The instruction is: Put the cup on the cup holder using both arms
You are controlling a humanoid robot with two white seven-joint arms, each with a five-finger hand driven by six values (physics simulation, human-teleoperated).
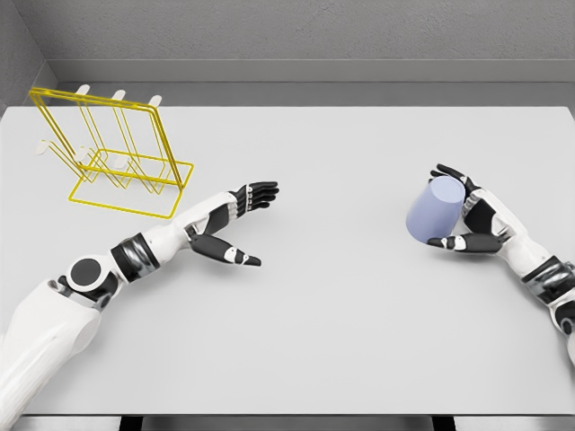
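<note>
Because the right hand (469, 220) has yet to close its fingers around the upright lavender cup (434, 209) far from the yellow wire cup holder (112, 153), the handover to the empty, spread-fingered left hand (235, 224) risks a drop onto the counter (341, 314).

Bright, even, diffuse light fills the whole frame, with no visible lamp and no glare anywhere. The pale grey table (359, 341) in front of me looks flat and nearly uniform, slightly lighter toward the centre. Shadows are very faint: a soft smudge under my left hand (235, 224) at centre left, and a weak one beneath the lilac cup (433, 210) at centre right. The yellow wire rack (112, 157) in the upper left casts almost no shadow. Everything is sharp from front to back, with clean rendered edges, no blur, no grain, and no bending at the frame's borders. The grey wall along the top is dimmer than the table.
</note>
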